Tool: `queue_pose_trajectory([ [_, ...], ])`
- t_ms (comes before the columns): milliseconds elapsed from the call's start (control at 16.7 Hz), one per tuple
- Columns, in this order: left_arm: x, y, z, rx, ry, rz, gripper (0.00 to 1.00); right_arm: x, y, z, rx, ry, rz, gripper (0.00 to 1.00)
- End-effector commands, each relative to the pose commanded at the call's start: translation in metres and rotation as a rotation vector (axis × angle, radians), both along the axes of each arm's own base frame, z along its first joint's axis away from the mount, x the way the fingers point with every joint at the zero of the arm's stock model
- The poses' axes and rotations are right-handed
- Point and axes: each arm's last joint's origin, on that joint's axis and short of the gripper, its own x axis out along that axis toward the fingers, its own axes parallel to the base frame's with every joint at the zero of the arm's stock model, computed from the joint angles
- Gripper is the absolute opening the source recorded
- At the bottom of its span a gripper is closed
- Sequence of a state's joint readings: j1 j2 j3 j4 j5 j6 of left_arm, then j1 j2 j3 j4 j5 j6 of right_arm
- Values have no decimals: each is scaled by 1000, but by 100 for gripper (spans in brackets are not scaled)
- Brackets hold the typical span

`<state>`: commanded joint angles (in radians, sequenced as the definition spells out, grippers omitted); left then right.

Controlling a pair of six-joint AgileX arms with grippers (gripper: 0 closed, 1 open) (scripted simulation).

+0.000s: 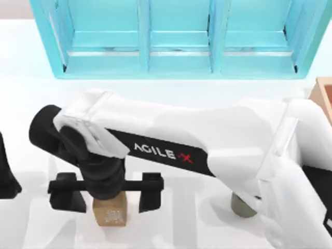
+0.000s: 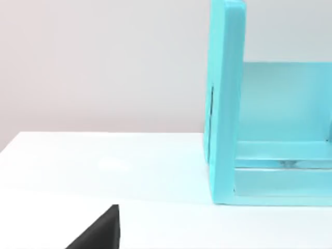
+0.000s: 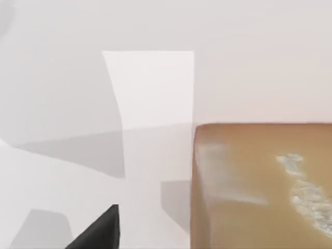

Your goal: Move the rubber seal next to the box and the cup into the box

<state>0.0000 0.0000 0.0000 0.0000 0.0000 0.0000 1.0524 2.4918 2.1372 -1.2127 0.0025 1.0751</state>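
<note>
The rubber seal point(image 1: 110, 212) is a small tan block with whitish marks, lying near the table's front left. It looms large in the right wrist view point(image 3: 259, 187). My right arm reaches across the table from the right. Its gripper point(image 1: 109, 199) hangs open just above the seal, with one black finger on each side and apart from it. The dark olive cup point(image 1: 243, 205) stands at the front right, half hidden under the right arm. A corner of the salmon-tan box point(image 1: 324, 96) shows at the right edge. My left arm point(image 1: 5, 176) is parked at the far left edge.
A turquoise shelf unit point(image 1: 176, 39) runs along the back of the white table, and it also appears in the left wrist view point(image 2: 259, 114). The right arm's white body spans the middle of the table.
</note>
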Motion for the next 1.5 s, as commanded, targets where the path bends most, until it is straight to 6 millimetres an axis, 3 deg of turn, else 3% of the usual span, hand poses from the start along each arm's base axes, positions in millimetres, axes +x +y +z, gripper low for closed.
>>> queue_pose_trajectory([
  [120, 0, 0, 0, 0, 0, 0, 100, 0, 0, 0, 0, 0, 0, 100],
  [900, 0, 0, 0, 0, 0, 0, 100, 0, 0, 0, 0, 0, 0, 2],
  [1500, 0, 0, 0, 0, 0, 0, 100, 0, -1, 0, -2, 1, -1, 0],
])
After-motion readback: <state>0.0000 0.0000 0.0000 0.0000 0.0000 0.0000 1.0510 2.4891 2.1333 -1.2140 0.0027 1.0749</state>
